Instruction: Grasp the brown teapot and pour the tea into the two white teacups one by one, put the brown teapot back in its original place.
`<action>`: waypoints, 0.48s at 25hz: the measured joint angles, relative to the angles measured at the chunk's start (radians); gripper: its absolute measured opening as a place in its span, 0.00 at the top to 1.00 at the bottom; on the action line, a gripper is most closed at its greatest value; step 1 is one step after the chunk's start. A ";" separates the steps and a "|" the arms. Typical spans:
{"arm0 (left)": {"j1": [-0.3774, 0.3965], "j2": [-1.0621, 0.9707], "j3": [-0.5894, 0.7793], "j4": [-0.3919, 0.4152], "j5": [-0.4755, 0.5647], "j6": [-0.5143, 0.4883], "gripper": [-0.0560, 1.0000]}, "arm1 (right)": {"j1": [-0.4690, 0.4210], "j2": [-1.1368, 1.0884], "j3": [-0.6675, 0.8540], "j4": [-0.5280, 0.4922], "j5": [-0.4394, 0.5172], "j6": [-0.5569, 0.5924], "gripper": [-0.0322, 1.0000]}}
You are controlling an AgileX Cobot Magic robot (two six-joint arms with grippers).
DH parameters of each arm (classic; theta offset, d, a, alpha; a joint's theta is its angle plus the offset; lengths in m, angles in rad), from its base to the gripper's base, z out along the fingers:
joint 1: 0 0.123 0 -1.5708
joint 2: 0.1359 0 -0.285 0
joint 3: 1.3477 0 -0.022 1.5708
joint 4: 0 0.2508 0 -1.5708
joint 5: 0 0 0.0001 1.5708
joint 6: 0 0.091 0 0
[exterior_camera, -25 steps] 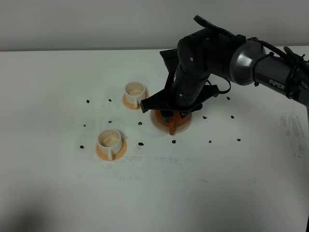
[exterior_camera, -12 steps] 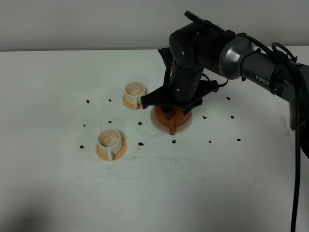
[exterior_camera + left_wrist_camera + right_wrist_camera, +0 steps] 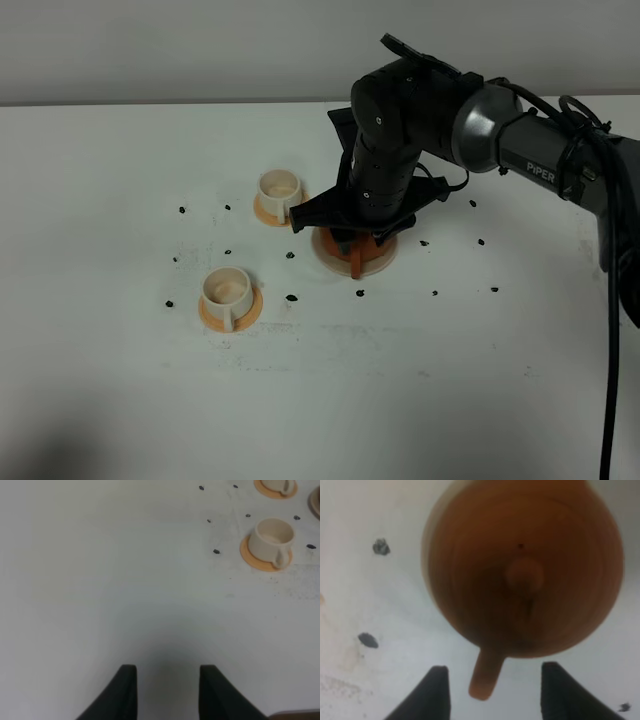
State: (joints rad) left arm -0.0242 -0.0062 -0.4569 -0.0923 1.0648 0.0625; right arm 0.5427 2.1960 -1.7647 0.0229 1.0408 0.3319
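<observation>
While its black fingers stand spread to either side of the straight stick handle, touching nothing, the right gripper (image 3: 492, 695) hangs over the round reddish-brown clay teapot (image 3: 525, 565), which sits on the flat beige disc coaster (image 3: 386, 260). The right arm (image 3: 500, 130) reaches in, wrist bent steeply down. The left gripper (image 3: 167, 695), likewise parted and empty, hovers above the white table (image 3: 100, 580), well apart from the two cream-white cylindrical teacups (image 3: 228, 288).

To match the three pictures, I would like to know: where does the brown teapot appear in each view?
Exterior high: centre, brown teapot mostly hidden under the arm.
Left wrist: only a sliver, at the upper right edge.
Right wrist: teapot fills most of it, handle inside the open right claw.
Shared landmark: black specks.
</observation>
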 joint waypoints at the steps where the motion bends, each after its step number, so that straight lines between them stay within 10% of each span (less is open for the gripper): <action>1: 0.000 0.000 0.000 0.000 0.000 0.000 0.68 | 0.003 0.000 0.003 0.003 -0.002 0.000 0.58; 12: 0.000 0.000 0.000 0.001 0.000 0.000 0.68 | 0.006 0.000 0.004 0.004 -0.034 0.024 0.58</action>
State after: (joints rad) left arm -0.0242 -0.0062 -0.4569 -0.0914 1.0648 0.0625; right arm 0.5486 2.1960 -1.7607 0.0266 1.0068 0.3556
